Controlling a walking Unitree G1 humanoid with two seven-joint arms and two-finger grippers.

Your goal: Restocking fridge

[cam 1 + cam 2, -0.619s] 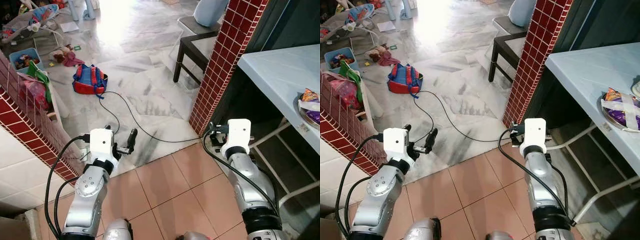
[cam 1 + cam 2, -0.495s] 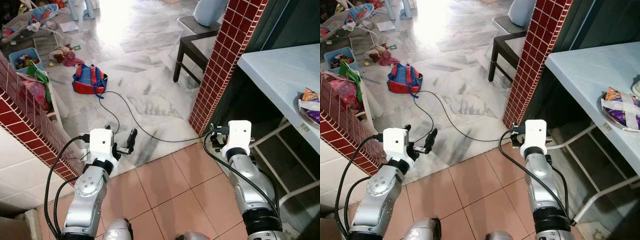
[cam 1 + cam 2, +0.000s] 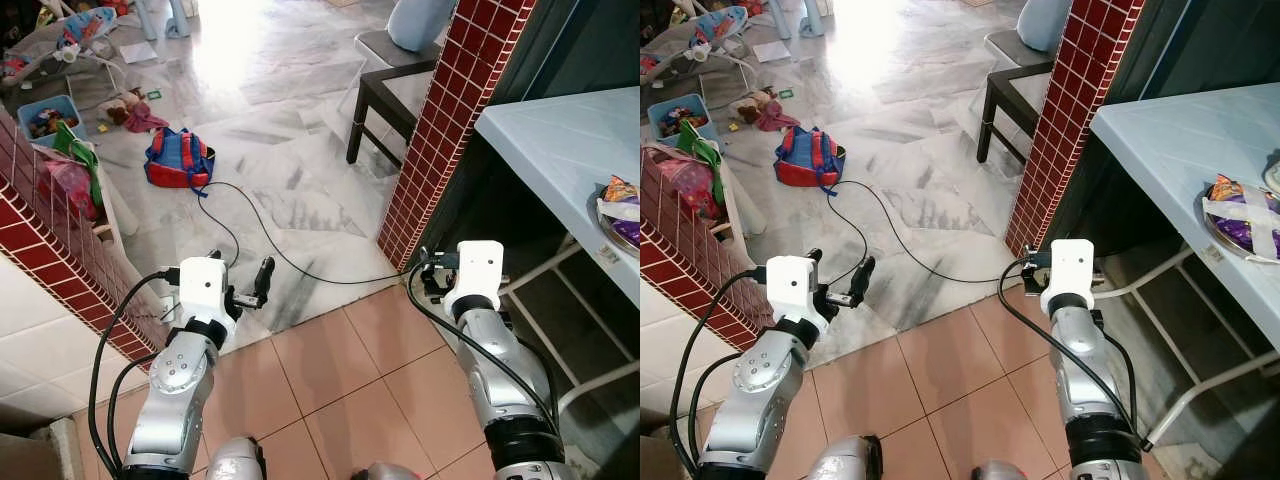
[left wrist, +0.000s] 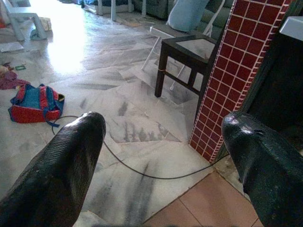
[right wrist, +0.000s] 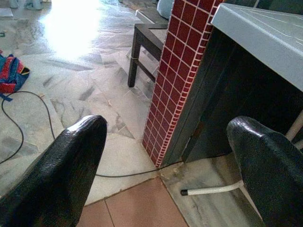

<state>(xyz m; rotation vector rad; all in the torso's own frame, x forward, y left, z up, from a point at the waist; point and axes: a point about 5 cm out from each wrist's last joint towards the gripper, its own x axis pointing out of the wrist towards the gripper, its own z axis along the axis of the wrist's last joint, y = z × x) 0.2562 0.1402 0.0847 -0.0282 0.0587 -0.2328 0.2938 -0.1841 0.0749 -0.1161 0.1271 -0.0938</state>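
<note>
Left eye view: no fridge is visible; the nearest stock is a snack packet (image 3: 618, 192) on a plate on the light blue desk (image 3: 560, 140), at the robot's right. Both arms are raised forward at carry height, presumably for walking. Left gripper (image 4: 161, 156) and right gripper (image 5: 165, 156) have jaws spread wide, holding nothing. Below: terracotta tiles, then marble floor (image 3: 290, 190) with a black cable (image 3: 270, 250), backpack (image 3: 178, 158), dark stool (image 3: 385, 95), and 2 red brick pillars (image 3: 450, 110).

Counted: two silver arms, one left gripper (image 3: 262, 283) and one right gripper (image 5: 165, 156), each with two black fingers (image 4: 61, 161); one backpack (image 3: 179, 158); one black cable (image 3: 262, 240); one dark stool (image 3: 392, 95); one light-blue counter (image 3: 560, 140); one blue toy bin (image 3: 48, 113).
</note>
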